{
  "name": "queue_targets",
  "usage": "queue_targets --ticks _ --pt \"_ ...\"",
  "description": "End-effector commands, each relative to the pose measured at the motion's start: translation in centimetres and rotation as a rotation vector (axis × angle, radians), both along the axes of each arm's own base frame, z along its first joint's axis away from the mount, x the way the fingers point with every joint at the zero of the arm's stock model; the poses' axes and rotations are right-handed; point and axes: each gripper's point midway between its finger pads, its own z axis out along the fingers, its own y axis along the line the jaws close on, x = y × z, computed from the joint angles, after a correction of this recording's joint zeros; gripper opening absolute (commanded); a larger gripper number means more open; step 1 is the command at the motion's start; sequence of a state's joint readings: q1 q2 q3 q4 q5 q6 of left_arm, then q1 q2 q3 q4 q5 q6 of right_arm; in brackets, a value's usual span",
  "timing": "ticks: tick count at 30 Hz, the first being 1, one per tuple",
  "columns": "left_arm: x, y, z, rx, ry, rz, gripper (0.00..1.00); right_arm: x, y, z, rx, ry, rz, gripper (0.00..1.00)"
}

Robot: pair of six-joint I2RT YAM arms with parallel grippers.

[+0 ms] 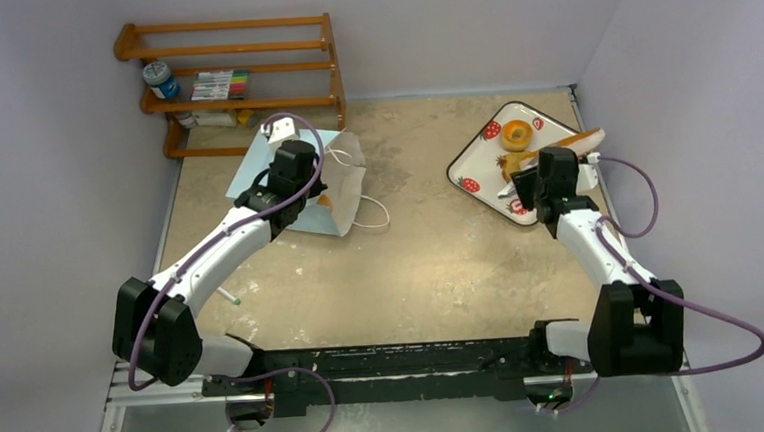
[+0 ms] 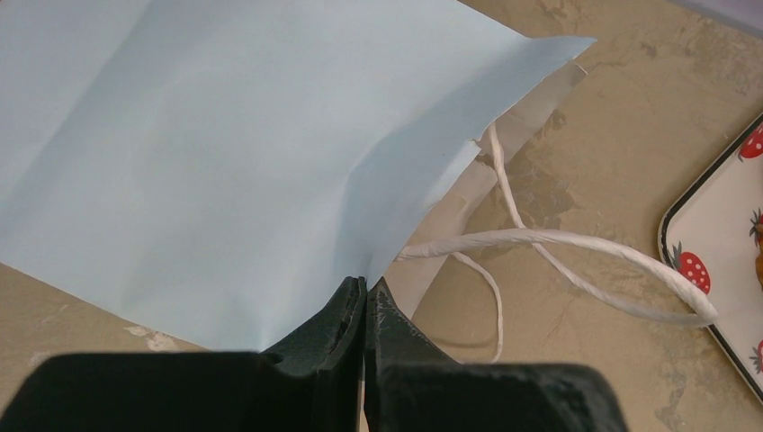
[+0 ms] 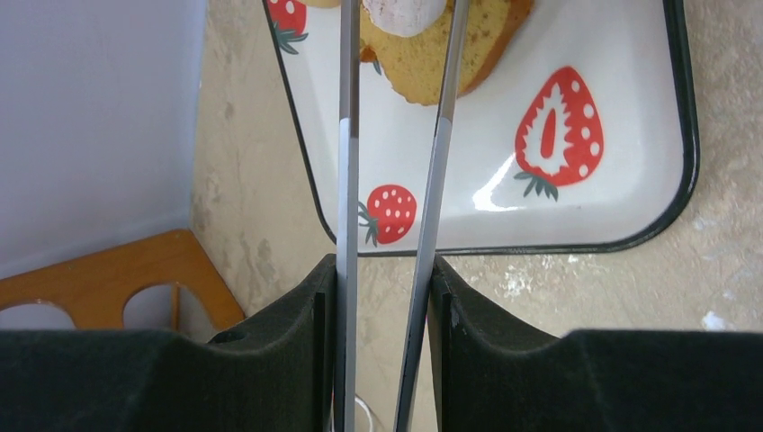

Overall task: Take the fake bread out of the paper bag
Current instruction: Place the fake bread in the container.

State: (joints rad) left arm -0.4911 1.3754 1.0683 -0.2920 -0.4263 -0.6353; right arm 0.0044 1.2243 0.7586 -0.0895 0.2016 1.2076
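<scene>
The pale blue paper bag point(image 1: 300, 176) lies on its side at the back left, mouth toward the right, white cord handles point(image 1: 370, 215) spilling onto the table. A bit of orange shows in its mouth point(image 1: 325, 200). My left gripper point(image 2: 366, 286) is shut on the edge of the paper bag point(image 2: 207, 162) at its mouth. My right gripper point(image 3: 385, 279) is shut on metal tongs point(image 3: 347, 135). The tong tips straddle a tan bread with a white end point(image 3: 477, 45) over the strawberry tray point(image 3: 594, 225). An orange bagel ring point(image 1: 516, 135) sits on the tray point(image 1: 475, 165).
A wooden shelf point(image 1: 239, 74) with a jar and markers stands at the back left against the wall. A small white stick point(image 1: 229, 297) lies on the table by the left arm. Walls close in the table on the left, back and right.
</scene>
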Motion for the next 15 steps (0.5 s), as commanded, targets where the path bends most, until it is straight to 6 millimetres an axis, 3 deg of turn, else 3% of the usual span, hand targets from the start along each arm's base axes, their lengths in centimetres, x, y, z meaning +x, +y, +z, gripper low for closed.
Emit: queue_targets --ticks 1,6,15 --pt "1.6 -0.9 1.7 -0.067 -0.073 0.002 0.0 3.4 -0.7 3.7 -0.038 -0.094 0.051 0.36" --pt "1.9 -1.3 1.3 -0.088 -0.074 0.006 0.0 4.3 -1.2 4.1 -0.05 -0.089 0.074 0.43" --pt "2.3 -1.6 1.1 -0.111 -0.082 0.013 0.0 4.6 -1.9 4.1 -0.062 -0.065 0.09 0.46"
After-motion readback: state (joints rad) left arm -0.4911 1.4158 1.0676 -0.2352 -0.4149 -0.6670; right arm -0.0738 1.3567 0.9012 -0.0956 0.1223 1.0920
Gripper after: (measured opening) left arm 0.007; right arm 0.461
